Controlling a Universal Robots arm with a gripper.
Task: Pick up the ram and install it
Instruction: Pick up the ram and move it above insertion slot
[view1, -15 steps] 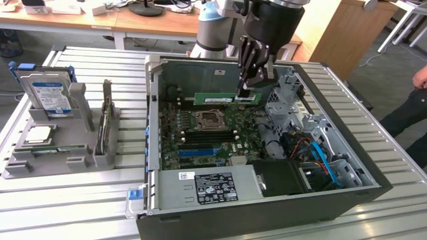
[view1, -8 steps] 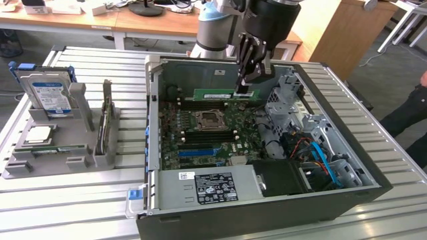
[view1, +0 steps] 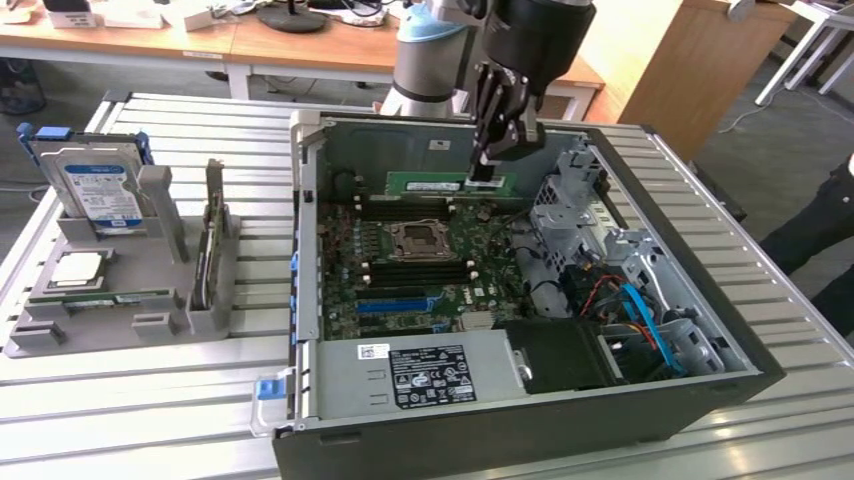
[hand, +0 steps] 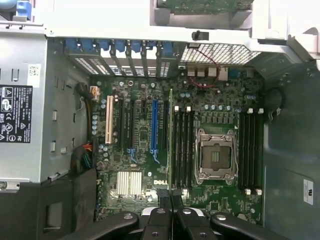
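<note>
The ram (view1: 441, 184), a narrow green stick with a white label, hangs inside the open computer case (view1: 304, 250), above the motherboard (view1: 400, 285) near the case's far wall. My gripper (view1: 486, 178) is shut on the end of it toward the exterior view's right. Black memory slots (view1: 414, 212) lie just below the stick, beside the empty processor socket (view1: 418, 238). In the wrist view the ram (hand: 171, 140) shows edge-on as a thin green line running out from between my fingertips (hand: 165, 212), over the slots (hand: 182, 147) beside the socket (hand: 216, 156).
On the exterior view's left a grey holder (view1: 120, 320) carries a hard drive (view1: 96, 190), a silver processor chip (view1: 78, 268) and an upright dark card (view1: 211, 240). The power supply (view1: 414, 375) and drive cage (view1: 627, 270) crowd the case. A dark sleeve (view1: 821, 225) is at the right edge.
</note>
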